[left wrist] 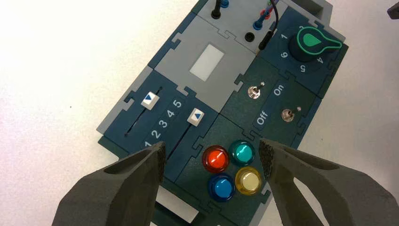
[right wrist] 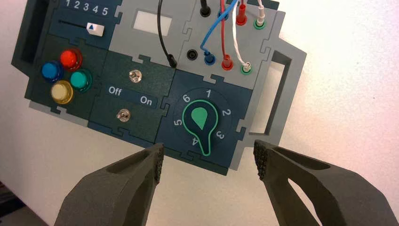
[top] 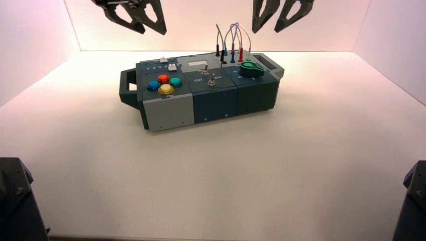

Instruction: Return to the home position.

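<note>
Both grippers, left (top: 136,17) and right (top: 281,15), hang wide open and empty above the box (top: 201,90)

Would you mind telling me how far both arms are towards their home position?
Both look nearly home: the left gripper and right gripper hang open above the box, touching nothing. Nothing is in hand. Whether any final retreat remains cannot be told.

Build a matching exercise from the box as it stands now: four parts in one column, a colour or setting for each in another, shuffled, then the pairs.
Parts:
1. green knob
2. button nearest the sliders
3. left gripper
4. wire plugged beside the knob

States:
A. black
B. open
C. points at 4
D. red

Pairs: 1-C, 2-D, 3-B, 4-A
</note>
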### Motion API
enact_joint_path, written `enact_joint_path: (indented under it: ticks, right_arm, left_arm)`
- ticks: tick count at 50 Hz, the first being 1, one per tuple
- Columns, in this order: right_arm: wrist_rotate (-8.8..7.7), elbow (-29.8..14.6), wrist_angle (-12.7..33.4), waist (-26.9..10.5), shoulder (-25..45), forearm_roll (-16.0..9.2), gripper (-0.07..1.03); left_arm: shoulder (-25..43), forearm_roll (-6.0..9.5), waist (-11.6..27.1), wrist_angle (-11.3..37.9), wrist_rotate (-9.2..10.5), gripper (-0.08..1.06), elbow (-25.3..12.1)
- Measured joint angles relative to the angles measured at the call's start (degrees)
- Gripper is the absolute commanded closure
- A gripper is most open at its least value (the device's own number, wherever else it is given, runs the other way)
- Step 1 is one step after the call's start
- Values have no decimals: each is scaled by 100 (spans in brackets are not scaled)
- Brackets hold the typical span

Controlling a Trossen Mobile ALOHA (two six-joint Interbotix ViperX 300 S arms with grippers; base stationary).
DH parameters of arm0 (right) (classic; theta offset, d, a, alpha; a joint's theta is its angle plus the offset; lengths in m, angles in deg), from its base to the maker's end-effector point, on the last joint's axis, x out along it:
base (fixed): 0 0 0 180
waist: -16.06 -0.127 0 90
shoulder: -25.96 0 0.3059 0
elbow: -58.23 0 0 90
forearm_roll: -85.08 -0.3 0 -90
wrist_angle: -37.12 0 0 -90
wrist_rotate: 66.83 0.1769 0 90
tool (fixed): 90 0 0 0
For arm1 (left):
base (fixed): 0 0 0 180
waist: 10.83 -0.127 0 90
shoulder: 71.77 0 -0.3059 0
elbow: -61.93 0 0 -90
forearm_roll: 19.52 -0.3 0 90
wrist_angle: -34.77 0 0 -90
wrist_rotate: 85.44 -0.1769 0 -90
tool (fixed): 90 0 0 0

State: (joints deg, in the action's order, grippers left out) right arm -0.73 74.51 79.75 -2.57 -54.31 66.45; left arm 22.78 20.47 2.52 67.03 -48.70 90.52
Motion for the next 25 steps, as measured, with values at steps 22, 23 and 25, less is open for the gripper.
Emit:
enact_joint_path:
  ticks: [22, 23, 25]
  right_arm:
    - [0, 0, 0, 0, 97, -9, -3]
    - [0, 0, 0, 0, 105, -9, -3]
    - [0, 0, 0, 0, 105, 0, -3]
  left_arm:
    - [0, 0, 0, -26, -9, -1, 0]
    - [0, 0, 0, -26, 0, 1, 0]
    - [0, 0, 0, -44, 0, 3, 0]
